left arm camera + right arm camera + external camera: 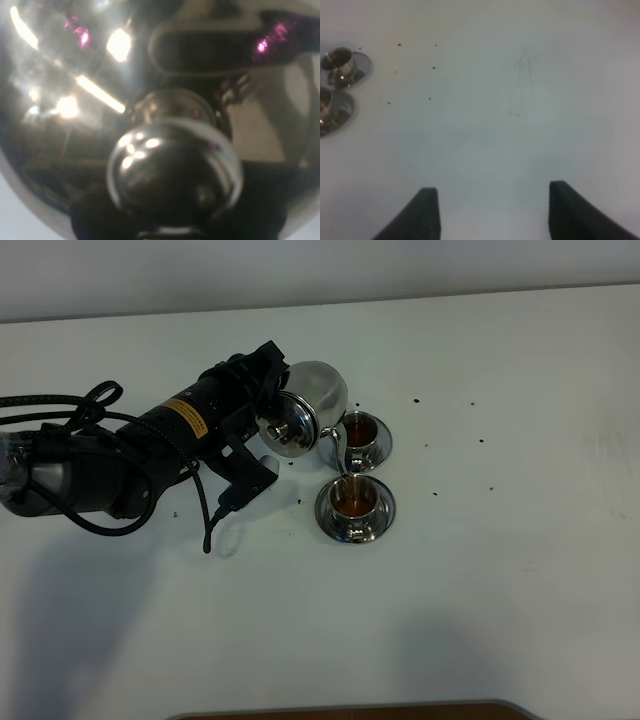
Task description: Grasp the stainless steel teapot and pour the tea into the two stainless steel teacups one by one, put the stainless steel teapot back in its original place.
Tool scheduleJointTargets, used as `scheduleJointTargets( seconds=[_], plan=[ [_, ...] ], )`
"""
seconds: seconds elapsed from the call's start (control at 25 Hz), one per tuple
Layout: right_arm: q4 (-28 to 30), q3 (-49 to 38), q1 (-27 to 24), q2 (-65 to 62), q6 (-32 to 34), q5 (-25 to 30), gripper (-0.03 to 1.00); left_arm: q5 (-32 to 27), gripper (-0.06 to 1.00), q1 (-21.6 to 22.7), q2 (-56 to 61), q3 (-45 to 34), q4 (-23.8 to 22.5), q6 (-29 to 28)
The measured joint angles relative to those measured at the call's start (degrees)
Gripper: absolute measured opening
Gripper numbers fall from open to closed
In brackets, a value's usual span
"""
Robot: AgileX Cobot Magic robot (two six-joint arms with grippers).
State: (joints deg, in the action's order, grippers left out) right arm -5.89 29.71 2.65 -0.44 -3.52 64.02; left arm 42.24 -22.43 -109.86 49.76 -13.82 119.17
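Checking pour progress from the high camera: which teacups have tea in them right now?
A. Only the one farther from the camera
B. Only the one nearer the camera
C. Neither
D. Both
D: reddish-brown tea shows in the far teacup and in the near teacup, with the tilted teapot spout over the near one.

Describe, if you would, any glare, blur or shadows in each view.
Left wrist: the teapot fills the frame, out of focus, with bright glare patches. Right wrist: soft, teacups blurred at the edge. Exterior high: sharp, with faint shadows on the table.
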Motion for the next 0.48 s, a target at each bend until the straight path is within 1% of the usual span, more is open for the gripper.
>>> scheduleJointTargets(
  seconds=[0.48],
  plan=[
    [0.0,0.0,0.0,0.0,0.0,0.0,0.48,0.7,0.24,0.0,0.0,1.0,-1.6,0.0]
  ],
)
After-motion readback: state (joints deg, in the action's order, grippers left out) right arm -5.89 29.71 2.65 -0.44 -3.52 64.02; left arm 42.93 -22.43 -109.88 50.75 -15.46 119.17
